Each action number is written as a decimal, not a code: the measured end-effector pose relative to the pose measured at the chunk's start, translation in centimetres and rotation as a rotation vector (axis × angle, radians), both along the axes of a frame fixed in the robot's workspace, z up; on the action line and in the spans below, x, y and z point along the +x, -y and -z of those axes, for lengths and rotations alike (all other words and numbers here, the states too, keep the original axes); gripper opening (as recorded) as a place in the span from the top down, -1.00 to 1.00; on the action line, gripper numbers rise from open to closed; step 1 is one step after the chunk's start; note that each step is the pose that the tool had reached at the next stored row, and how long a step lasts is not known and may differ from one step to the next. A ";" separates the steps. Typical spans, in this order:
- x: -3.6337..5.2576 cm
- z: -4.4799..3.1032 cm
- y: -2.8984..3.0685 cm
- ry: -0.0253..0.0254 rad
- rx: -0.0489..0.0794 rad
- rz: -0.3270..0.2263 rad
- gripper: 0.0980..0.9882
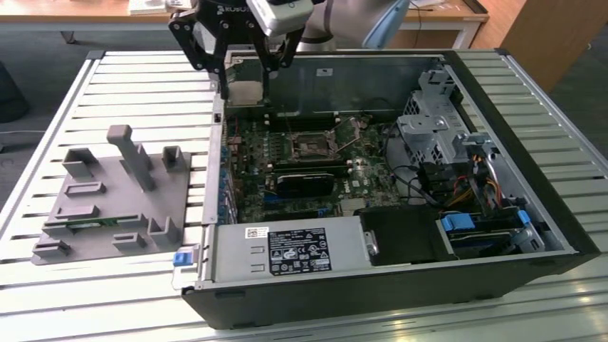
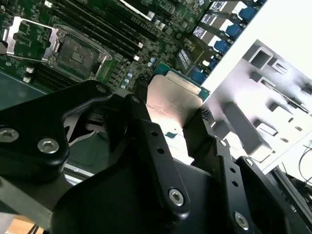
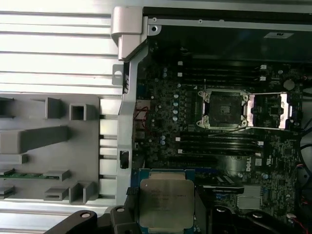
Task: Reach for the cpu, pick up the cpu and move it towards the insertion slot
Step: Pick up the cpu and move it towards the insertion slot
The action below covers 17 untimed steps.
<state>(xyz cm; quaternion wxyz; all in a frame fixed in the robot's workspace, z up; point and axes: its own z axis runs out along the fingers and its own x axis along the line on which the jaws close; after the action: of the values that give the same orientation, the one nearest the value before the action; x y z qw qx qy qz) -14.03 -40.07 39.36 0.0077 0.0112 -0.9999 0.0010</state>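
In the exterior view, the grey fixture [image 1: 114,196] lies on the table [image 1: 57,299] well to the pincer's left and below it. The pincer [image 1: 243,78] hangs over the open case's edge, pinching the cpu [image 1: 245,92] by two opposite edges. The chip looks light, stiff and slippery, its underside fragile, so edges suit. The insertion slot [image 1: 309,144] lies inside the case, down and right of the pincer.

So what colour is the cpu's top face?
Silvery metal, with a blue-green rim; the cpu, held in the gripper, shows best in the first wrist view.
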 end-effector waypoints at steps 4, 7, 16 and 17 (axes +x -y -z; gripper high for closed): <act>0.84 0.00 0.00 -0.0007 0.000 0.000 0.00; 1.47 0.00 0.00 -0.0013 0.000 0.000 0.00; 3.24 0.00 0.00 -0.0032 0.000 0.000 0.00; 3.40 0.00 0.00 -0.0034 0.000 0.000 0.00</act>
<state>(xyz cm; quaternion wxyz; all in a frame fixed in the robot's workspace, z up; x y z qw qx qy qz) -10.62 -40.06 39.36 0.0094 0.0113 -0.9999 0.0009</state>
